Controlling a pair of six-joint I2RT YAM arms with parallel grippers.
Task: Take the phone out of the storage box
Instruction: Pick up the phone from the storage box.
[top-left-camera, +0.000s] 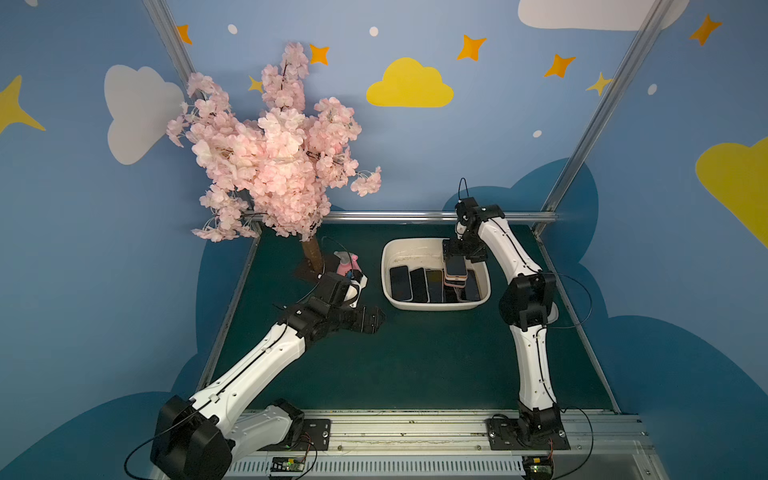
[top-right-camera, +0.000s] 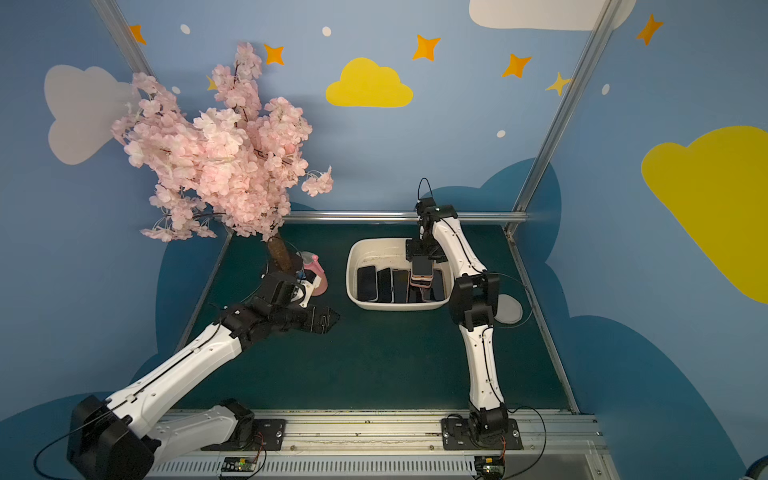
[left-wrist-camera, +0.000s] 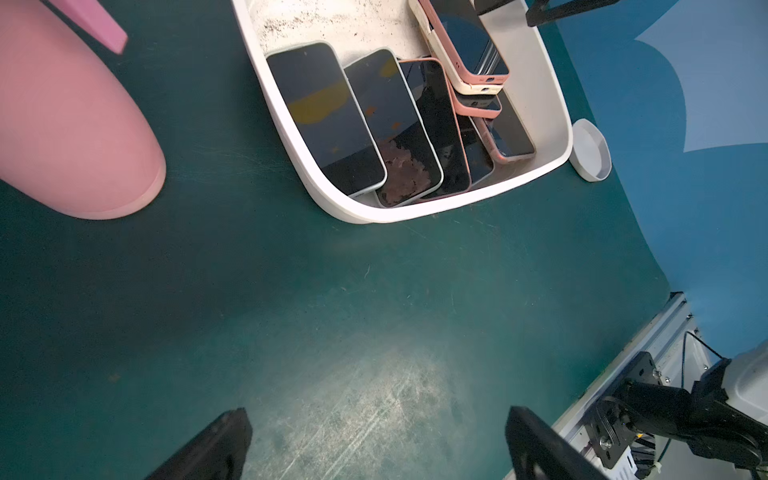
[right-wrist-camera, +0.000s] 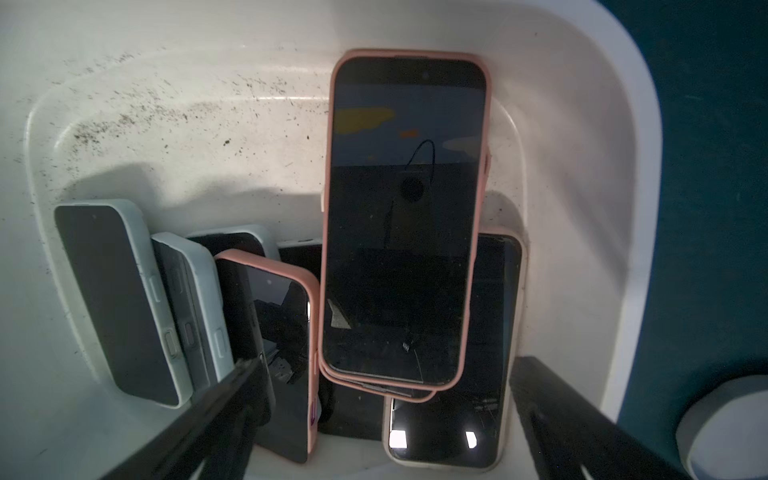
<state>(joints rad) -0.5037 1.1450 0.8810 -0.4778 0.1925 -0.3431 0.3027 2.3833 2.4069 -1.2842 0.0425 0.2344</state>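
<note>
Released right fingers (right-wrist-camera: 561, 411) are hovering over the top pink-cased phone (right-wrist-camera: 403, 216) in the cream-white plastic storage box (right-wrist-camera: 602, 124): stiff, slick, seemingly best pinched across its long edges; left fingers (left-wrist-camera: 216, 444) released.

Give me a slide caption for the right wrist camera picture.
Open right claw poised over a pink-cased phone stacked on other phones in the cream storage box.

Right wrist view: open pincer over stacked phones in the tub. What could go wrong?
1. The top pink-cased dark-screen phone rests on a cream-cased phone; the open right pincer may grab both.
2. One finger sits beside the pale-blue-cased phones leaning on edge; it may topple them.
3. Nothing holds the cream-white shallow plastic storage box; left pincer hangs apart. It may slide.
</note>
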